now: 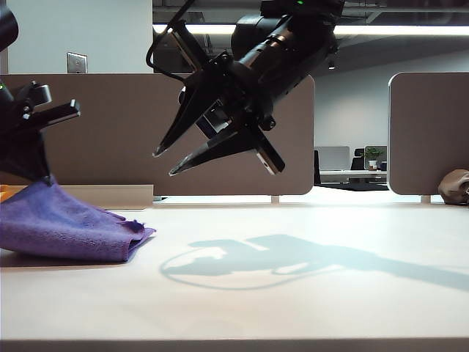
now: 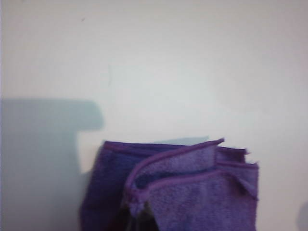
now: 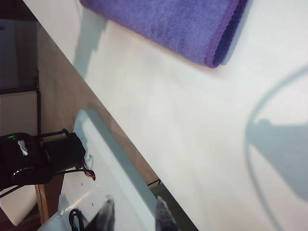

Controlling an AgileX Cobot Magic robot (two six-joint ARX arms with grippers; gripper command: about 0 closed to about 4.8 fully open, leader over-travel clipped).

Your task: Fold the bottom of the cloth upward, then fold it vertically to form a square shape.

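The purple cloth [image 1: 69, 229] lies folded in layers at the left of the table, its upper corner lifted into a peak. My left gripper [image 1: 42, 178] is at that peak, shut on the cloth. In the left wrist view the left gripper's dark fingers show at the bottom edge, in front of the cloth. My right gripper [image 1: 164, 163] hangs high over the middle of the table, open with nothing between its fingers. The right wrist view shows the right gripper [image 3: 134, 206] well apart from the cloth [image 3: 168, 21], whose folded edge has a darker stitched border.
Beige divider panels [image 1: 110, 132] stand behind the table. A brownish lump [image 1: 454, 187] sits at the back right. The right arm's shadow [image 1: 293, 260] falls on the tabletop. The right wrist view shows the table's edge [image 3: 120, 139] and a black motor housing [image 3: 29, 161] beyond it.
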